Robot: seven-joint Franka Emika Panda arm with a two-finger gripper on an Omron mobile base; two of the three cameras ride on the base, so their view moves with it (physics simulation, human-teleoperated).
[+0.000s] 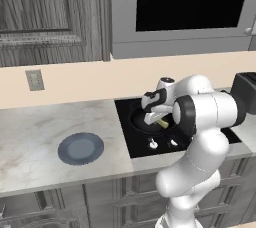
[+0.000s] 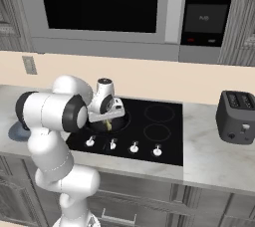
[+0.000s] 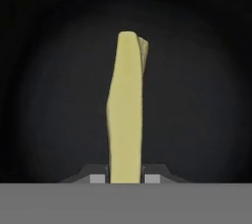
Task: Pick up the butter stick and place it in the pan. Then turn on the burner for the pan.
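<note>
Plate (image 1: 80, 148) sits bare on the counter's left part, while further right the gripper (image 3: 126, 179), clamped on the butter stick (image 3: 126, 115), holds it roughly flat over the pan (image 3: 54, 95) at the cooktop's (image 2: 164, 146) front-left corner, positioned for release.

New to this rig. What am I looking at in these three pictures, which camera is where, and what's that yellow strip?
It is a simulated kitchen. A white robot arm stands on a driving base. Two pictures come from cameras on the base, behind the arm to its left and right. The third looks along the gripper itself. The yellow strip is the butter stick, clamped between the shut fingers and held over the black pan on the cooktop. On the counter also lie a blue-grey plate and a black toaster.
</note>
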